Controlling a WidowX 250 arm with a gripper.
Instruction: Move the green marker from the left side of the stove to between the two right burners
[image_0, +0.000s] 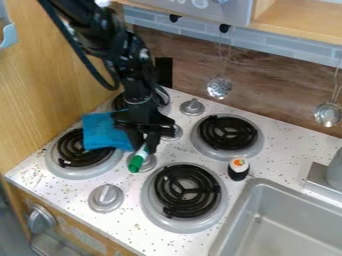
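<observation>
Black gripper (144, 144) is over white speckled surface (280, 170), jaws clenched on white part of green-and-white marker-like cylinder (137, 161), so green end points down, uncovered. Blue cloth (102, 131) lies beside, loosely, partly over black coil burner (69, 151).

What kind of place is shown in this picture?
It looks like a kitchen, perhaps a toy one: there is a stove top with black coil burners, a grey sink beside it, and metal utensils hanging behind.

The black arm (137, 70) hangs down, gripper (144, 144) lowermost.
</observation>
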